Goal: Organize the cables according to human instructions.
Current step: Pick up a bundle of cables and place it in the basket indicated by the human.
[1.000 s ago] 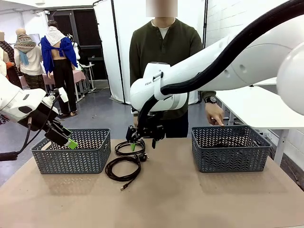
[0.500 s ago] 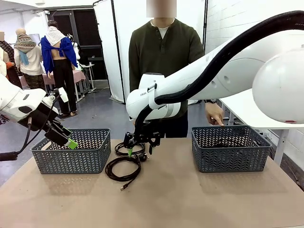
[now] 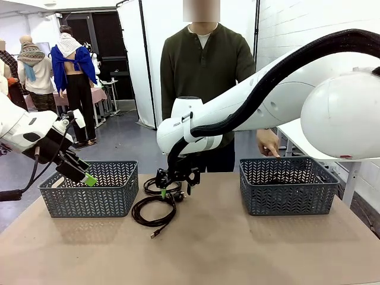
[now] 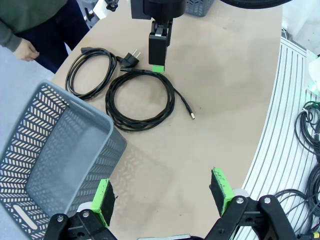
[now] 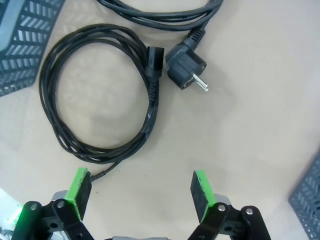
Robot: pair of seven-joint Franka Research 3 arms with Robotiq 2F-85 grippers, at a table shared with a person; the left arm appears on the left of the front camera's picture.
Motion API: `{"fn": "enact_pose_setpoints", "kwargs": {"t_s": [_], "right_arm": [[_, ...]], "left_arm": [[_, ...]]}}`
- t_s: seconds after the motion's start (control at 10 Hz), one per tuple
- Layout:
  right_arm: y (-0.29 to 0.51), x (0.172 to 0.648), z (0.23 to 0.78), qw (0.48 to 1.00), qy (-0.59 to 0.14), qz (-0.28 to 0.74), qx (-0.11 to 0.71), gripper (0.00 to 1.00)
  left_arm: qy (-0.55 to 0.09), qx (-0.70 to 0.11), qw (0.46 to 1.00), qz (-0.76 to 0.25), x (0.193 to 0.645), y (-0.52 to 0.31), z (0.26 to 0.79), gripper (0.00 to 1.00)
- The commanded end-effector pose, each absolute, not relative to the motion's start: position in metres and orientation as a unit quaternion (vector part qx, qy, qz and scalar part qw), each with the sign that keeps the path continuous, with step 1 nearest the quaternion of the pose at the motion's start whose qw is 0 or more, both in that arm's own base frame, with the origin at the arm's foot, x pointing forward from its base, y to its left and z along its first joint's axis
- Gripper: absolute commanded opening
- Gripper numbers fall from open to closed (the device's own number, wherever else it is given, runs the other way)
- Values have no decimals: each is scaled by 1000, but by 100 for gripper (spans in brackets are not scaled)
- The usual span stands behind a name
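Two black cables lie coiled on the table between the baskets: a far cable (image 3: 148, 189) with a round mains plug (image 5: 187, 65) and a near cable (image 3: 135, 212) ending in a small plug (image 4: 191, 114). My right gripper (image 3: 175, 181) hangs open just above them. In the right wrist view the right gripper (image 5: 140, 189) has the near coil (image 5: 151, 107) just ahead of its fingers, nothing between them. My left gripper (image 3: 83, 173) is open and empty over the left basket (image 3: 89, 199). In the left wrist view the left gripper (image 4: 161, 200) looks down on both coils (image 4: 170, 102).
A second grey basket (image 3: 288, 199) stands at the right with something dark inside. The person stands at the far side, one hand (image 3: 268, 142) at that basket's far rim. Bare tabletop (image 3: 225, 249) stretches toward the front edge.
My right arm has shifted slightly left and down, bringing its open gripper closer over the coils. The left arm and the cables have not moved.
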State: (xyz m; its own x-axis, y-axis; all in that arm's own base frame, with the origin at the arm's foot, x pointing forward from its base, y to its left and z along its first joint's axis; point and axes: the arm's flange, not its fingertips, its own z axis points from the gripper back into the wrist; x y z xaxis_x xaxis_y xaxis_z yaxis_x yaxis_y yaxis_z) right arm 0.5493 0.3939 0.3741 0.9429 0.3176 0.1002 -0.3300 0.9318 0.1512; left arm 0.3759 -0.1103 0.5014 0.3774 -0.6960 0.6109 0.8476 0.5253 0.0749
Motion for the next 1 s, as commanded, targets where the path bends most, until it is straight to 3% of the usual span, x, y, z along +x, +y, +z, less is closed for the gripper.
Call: {"fn": "enact_pose_setpoints", "kwargs": {"t_s": [0.0,0.9], "right_arm": [[394,548,375,982,-39,166,85,100],[410,557,356,990,-31,121,63,100]], "left_arm": [[-302,-135,814,-478,377,-107,498,100],[-302,-135,814,-478,377,-107,498,100]]}}
